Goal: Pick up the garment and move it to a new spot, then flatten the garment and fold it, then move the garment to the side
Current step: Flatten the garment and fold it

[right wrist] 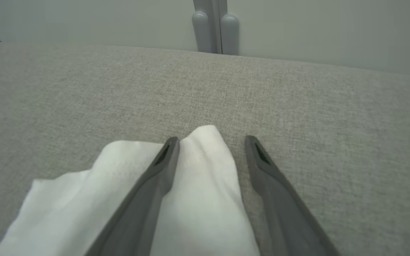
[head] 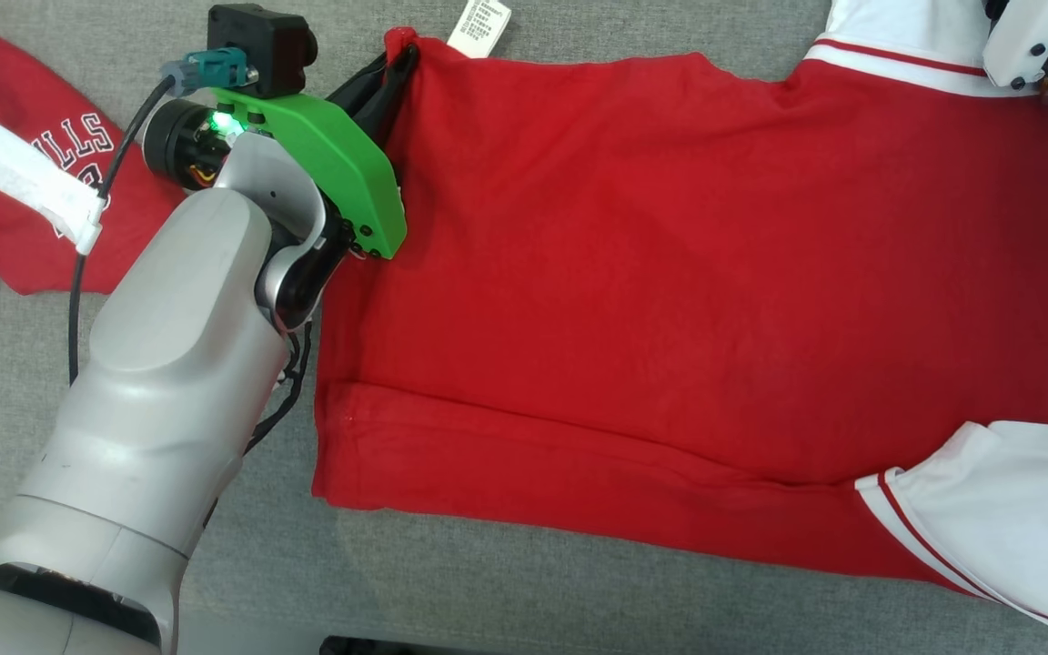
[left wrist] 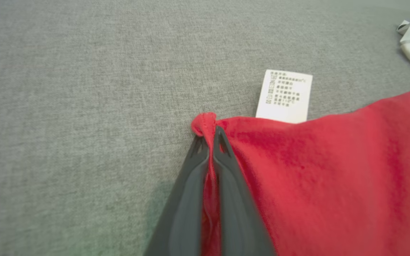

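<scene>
Though spread nearly flat on grey bench (head: 579, 582), fold judged not yet done.

Item: red garment (head: 670, 273) with white sleeves. Long axis across head view, hem end toward robot's left, sleeve end toward its right. Doubled-over strip along near edge.

Left pincer (left wrist: 208, 142): clenched on far hem corner, red cloth bunched between fingers, care label (left wrist: 285, 96) just beside.

Right pincer (right wrist: 212, 139): released, jaws spread, white sleeve (right wrist: 190, 185) lying between and under fingers, not gripped.

Key relation: both pincers on far edge, one at each end of long axis; body of garment lying from them back toward robot.

Judged need: right pincer closing on sleeve before any pull or fold toward near edge.

Risk: one-ended tug skewing cloth.

Also present: second red garment (head: 15, 246), off to robot's left beyond left arm.
</scene>
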Motion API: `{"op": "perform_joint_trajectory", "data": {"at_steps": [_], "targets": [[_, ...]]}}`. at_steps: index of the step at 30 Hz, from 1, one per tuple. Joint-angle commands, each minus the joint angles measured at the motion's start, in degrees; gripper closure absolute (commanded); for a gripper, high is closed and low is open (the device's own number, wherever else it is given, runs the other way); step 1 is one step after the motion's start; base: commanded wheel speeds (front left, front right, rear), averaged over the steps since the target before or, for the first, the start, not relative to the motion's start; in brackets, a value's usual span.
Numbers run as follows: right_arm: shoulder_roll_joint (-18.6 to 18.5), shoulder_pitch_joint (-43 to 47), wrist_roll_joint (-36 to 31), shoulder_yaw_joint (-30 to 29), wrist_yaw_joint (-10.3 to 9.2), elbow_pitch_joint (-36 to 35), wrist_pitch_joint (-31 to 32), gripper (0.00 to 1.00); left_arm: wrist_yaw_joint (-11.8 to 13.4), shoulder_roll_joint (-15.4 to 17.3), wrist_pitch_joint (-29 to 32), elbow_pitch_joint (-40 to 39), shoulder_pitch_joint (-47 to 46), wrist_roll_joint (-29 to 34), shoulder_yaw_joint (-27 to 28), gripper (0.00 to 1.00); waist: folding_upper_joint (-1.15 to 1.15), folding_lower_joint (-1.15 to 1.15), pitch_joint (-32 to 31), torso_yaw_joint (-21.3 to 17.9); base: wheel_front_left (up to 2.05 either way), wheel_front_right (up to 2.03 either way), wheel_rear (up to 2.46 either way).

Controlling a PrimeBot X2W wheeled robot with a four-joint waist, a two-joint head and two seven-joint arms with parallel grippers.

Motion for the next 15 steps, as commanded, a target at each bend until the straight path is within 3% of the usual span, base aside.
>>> {"op": "perform_joint_trajectory", "data": {"at_steps": [1,15], "targets": [[-0.6,-0.2,1.1,1.1,-0.02,0.7,0.9,1.0,0.3,1.5,0.1,2.0,1.0,-0.3,-0.4,1.0,0.0,0.0,-0.2,-0.2,0.0,0.0,0.0],[-6.3,6.5,6.5,2.3,-0.02,-7.0,-18.0,1.0,1.3,5.4,-6.2,-1.8,0.9,0.7,0.3,1.0,0.0,0.0,-7.4,-3.6,0.0,0.0,0.0]]}}
